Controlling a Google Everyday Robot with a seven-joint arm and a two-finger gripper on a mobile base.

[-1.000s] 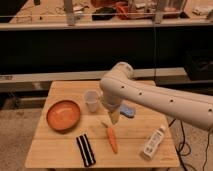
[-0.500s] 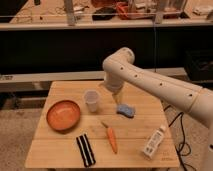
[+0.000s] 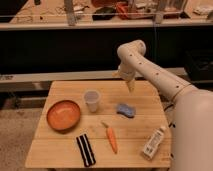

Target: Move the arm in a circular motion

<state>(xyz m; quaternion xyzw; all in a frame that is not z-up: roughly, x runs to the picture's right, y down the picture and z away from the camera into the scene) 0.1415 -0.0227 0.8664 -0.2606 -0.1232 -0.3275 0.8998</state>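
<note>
The arm [image 3: 155, 75] reaches in from the right, elbow raised, and its tapered gripper [image 3: 131, 86] points down over the far side of the wooden table [image 3: 60, 92]. The gripper is open. A blue sponge [image 3: 125, 110] lies nearest the gripper, toward the camera. A clear cup [image 3: 92, 100] stands to the gripper's left, and an orange bowl [image 3: 63, 115] sits farther left.
</note>
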